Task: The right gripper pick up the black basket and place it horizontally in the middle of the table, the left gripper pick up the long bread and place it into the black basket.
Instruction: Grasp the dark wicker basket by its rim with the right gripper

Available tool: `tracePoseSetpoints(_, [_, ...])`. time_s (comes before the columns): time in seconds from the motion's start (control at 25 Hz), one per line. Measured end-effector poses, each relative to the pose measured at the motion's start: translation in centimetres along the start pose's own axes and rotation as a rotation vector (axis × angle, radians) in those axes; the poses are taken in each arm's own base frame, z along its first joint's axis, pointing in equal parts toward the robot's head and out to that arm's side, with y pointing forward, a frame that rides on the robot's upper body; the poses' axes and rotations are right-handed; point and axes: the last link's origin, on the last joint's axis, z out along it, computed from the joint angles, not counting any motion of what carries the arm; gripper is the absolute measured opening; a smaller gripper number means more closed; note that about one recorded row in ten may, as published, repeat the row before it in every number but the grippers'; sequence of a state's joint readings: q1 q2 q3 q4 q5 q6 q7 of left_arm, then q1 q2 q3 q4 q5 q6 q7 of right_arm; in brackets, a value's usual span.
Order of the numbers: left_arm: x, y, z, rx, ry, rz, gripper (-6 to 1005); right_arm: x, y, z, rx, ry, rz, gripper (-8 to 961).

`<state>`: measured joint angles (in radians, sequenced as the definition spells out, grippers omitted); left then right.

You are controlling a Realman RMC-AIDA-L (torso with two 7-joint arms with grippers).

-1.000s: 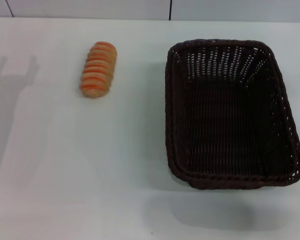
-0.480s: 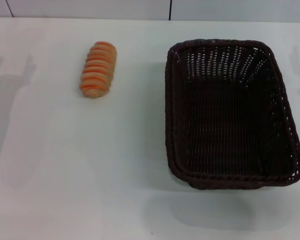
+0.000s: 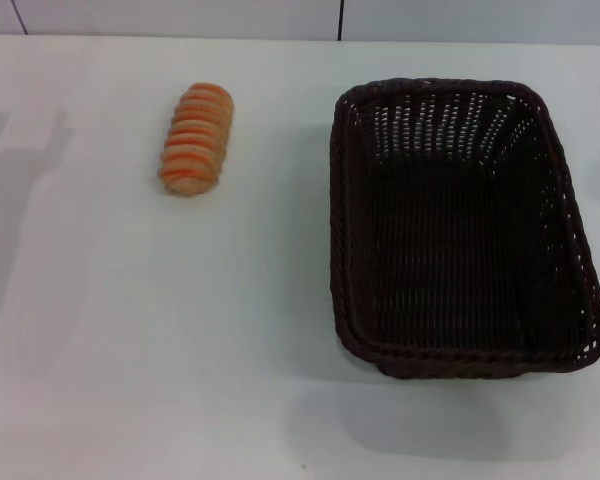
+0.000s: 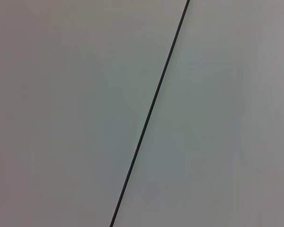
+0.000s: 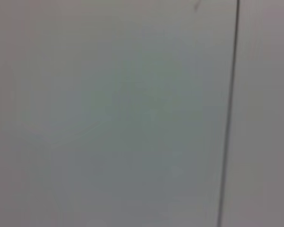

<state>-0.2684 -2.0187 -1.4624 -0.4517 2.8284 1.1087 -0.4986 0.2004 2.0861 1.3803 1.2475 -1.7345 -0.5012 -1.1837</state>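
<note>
The black basket [image 3: 460, 228] stands on the right half of the white table [image 3: 180, 330] in the head view, its long side running away from me. It is empty. The long bread [image 3: 194, 139] lies on the table at the far left, apart from the basket. Neither gripper shows in any view. Only a faint shadow of the left gripper falls on the table's left edge, and a faint shadow lies past the basket's far right corner. Both wrist views show only a plain grey surface with a thin dark seam.
A wall with dark vertical seams [image 3: 340, 18] runs along the table's far edge.
The shadow at the table's left edge has shifted slightly, and the faint shadow at the far right has moved. The basket and the bread have not moved.
</note>
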Motion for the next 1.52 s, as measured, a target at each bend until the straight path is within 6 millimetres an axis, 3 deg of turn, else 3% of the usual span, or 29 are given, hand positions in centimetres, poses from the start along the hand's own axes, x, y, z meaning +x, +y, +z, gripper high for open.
tracePoseSetpoints(0.2, [0.0, 0.1, 0.0, -0.004, 0.001, 0.001, 847, -0.7, 1.4, 1.0, 0.104, 0.022, -0.062, 716])
tracePoseSetpoints(0.52, [0.1, 0.2, 0.0, -0.018, 0.003, 0.01, 845, -1.4, 3.0, 0.3, 0.169, -0.012, -0.081, 717])
tracePoseSetpoints(0.68, [0.1, 0.2, -0.1, -0.017, 0.003, 0.01, 844, -0.4, 2.2, 0.0, 0.124, -0.072, 0.015, 717])
tracePoseSetpoints(0.76, [0.1, 0.2, -0.1, -0.017, 0.004, 0.01, 844, 0.2, 1.7, -0.8, 0.028, -0.182, 0.105, 717])
tracePoseSetpoints(0.92, [0.1, 0.2, -0.1, -0.017, 0.003, 0.011, 843, 0.2, 1.7, -1.3, -0.104, -0.238, 0.202, 717])
tracePoseSetpoints(1.12, [0.2, 0.3, 0.0, -0.032, 0.007, 0.016, 842, -0.8, 2.4, -0.8, -0.262, -0.145, 0.276, 717])
tracePoseSetpoints(1.36, [0.3, 0.4, 0.1, -0.037, 0.012, 0.015, 841, -2.9, 3.5, 0.5, -0.407, 0.181, 0.251, 716])
tracePoseSetpoints(1.52, [0.4, 0.4, 0.1, -0.037, 0.015, 0.012, 840, -3.5, 3.9, 0.4, -0.456, 0.307, 0.259, 716])
